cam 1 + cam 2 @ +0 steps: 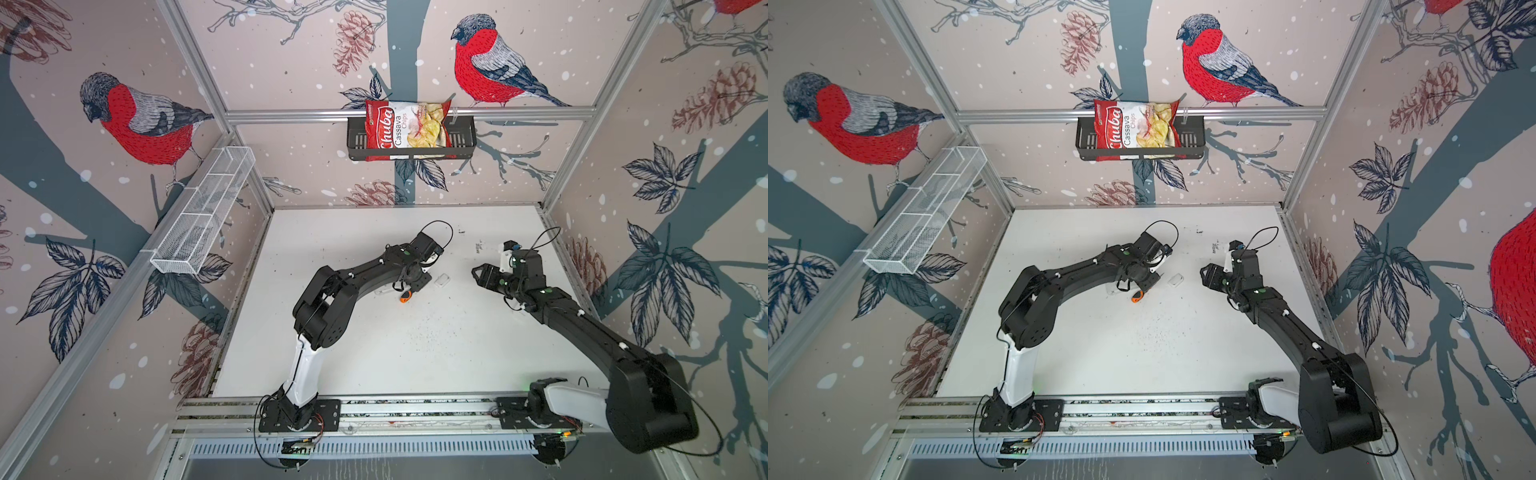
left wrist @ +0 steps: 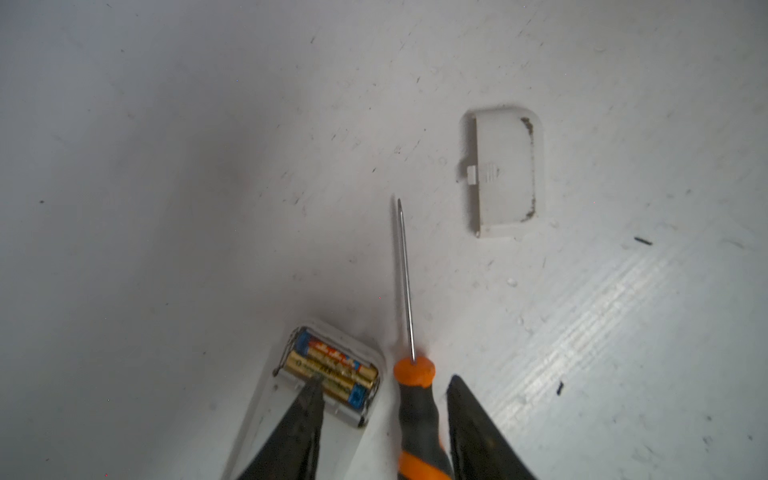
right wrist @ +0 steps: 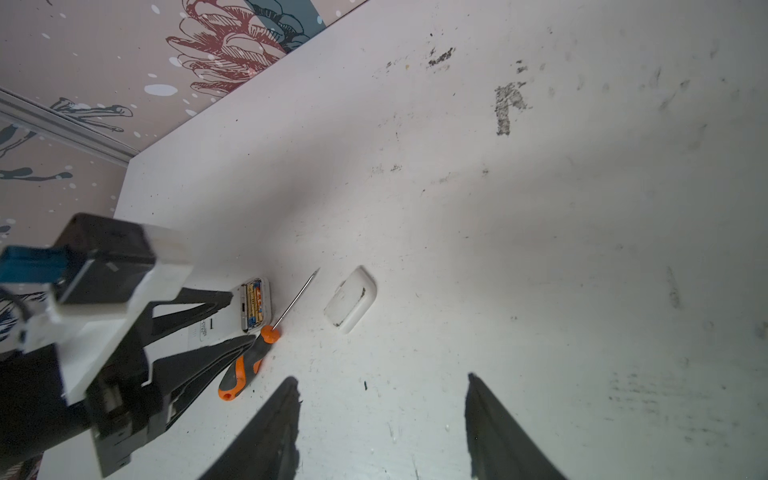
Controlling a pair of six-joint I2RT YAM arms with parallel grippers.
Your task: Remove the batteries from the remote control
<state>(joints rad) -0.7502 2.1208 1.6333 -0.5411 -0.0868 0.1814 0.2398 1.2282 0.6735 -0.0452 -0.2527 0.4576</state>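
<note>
The white remote control (image 2: 343,440) lies back-up on the table with its compartment uncovered, and two batteries (image 2: 332,368) sit side by side inside, also seen as batteries (image 3: 254,301) in the right wrist view. My left gripper (image 2: 386,380) is low over it and open. One fingertip (image 2: 316,382) is at the batteries. The other stands just past the orange-and-black screwdriver (image 2: 419,415), whose handle lies loose between the fingers. The detached cover (image 2: 505,170) lies beyond the screwdriver's tip. My right gripper (image 3: 382,378) hangs open over bare table, right of the cover (image 1: 441,280).
A chips bag (image 1: 407,124) sits in a black basket on the back wall. A white wire basket (image 1: 203,216) hangs on the left wall. The left wrist hides most of the remote in both top views; only the screwdriver's orange end (image 1: 1137,297) shows.
</note>
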